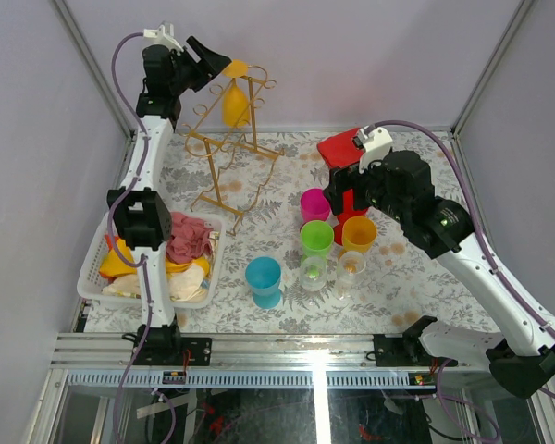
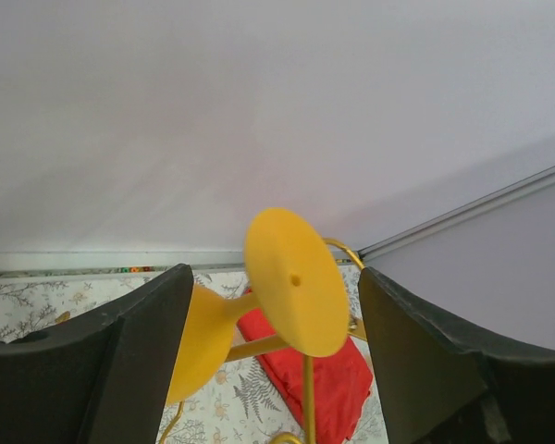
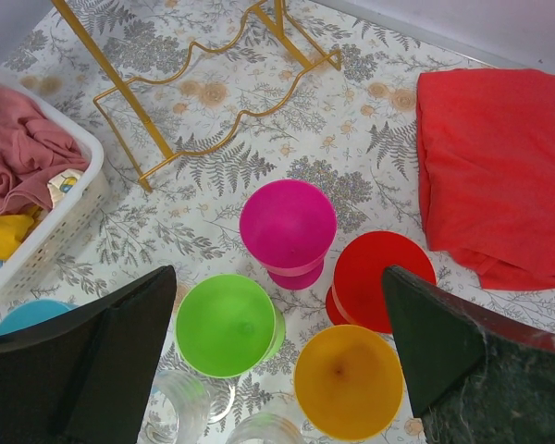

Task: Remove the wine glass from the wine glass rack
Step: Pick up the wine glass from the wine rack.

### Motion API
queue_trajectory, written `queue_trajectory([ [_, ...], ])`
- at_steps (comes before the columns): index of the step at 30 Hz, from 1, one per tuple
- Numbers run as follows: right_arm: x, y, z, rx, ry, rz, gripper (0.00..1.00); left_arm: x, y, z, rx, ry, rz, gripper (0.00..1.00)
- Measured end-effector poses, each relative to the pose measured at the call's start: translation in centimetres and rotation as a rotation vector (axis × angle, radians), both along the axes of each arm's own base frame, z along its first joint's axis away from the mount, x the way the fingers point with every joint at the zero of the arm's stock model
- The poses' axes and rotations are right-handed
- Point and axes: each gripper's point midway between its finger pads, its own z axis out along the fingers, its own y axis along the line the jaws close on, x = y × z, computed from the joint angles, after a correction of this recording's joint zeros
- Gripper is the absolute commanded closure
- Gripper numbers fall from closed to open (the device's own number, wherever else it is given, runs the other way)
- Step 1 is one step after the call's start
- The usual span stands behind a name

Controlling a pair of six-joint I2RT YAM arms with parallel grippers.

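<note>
"Yellow, is it, the wine glass [image 1: 236,100]? Where is it sitting?"

"Yes, yellow plastic. It is hanging upside down near the top of the gold wire wine glass rack [image 1: 224,166], which is standing at the far left of the fern-patterned table [image 1: 416,287]. Its round foot [image 2: 294,282] is pointing up and its bowl is hanging below."

"And the left gripper [image 1: 213,67]?"

"It is hovering high up, level with the foot. In the left wrist view the foot is showing as a tilted disc between the two black fingers [image 2: 120,361]. The jaws are standing apart and are gripping nothing. A thin gap is showing beside the finger on the right of that view, and a wider one on the other side. The stem is running down and left to the bowl, which is partly hidden behind the left-hand finger."

"What is the right gripper [image 3: 279,276] doing?"

"It is hanging over the middle of the table, well apart from the rack, with its fingers spread wide and nothing between them. Below it a magenta cup [image 3: 287,227], a green cup [image 3: 227,324], an orange cup [image 3: 349,381] and a red cup [image 3: 381,276] are standing close together. A red cloth [image 3: 495,166] is lying just beyond them. A white basket [image 1: 92,280] of cloths is sitting near the rack's feet."
</note>
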Motion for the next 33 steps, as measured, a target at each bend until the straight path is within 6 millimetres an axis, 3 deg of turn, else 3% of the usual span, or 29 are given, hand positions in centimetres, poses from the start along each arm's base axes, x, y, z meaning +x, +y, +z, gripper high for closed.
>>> queue_trajectory([
  [5, 0.1, 0.0, 0.1, -0.003, -0.003, 0.002, 0.01, 0.7, 0.0, -1.8, -0.012, 0.035, -0.001, 0.38],
  [19, 0.7, 0.1, -0.6, -0.025, 0.007, -0.01, 0.01, 0.6, -0.3, -1.0, -0.032, 0.016, -0.014, 0.65],
  [24, 0.7, 0.0, -0.6, -0.027, 0.005, -0.016, 0.0, 0.4, -0.6, -1.0, -0.037, 0.018, -0.033, 0.68],
  [33, 0.6, -0.1, -0.4, -0.025, 0.002, -0.016, 0.0, 0.3, -0.9, -1.0, -0.043, 0.023, -0.048, 0.9],
])
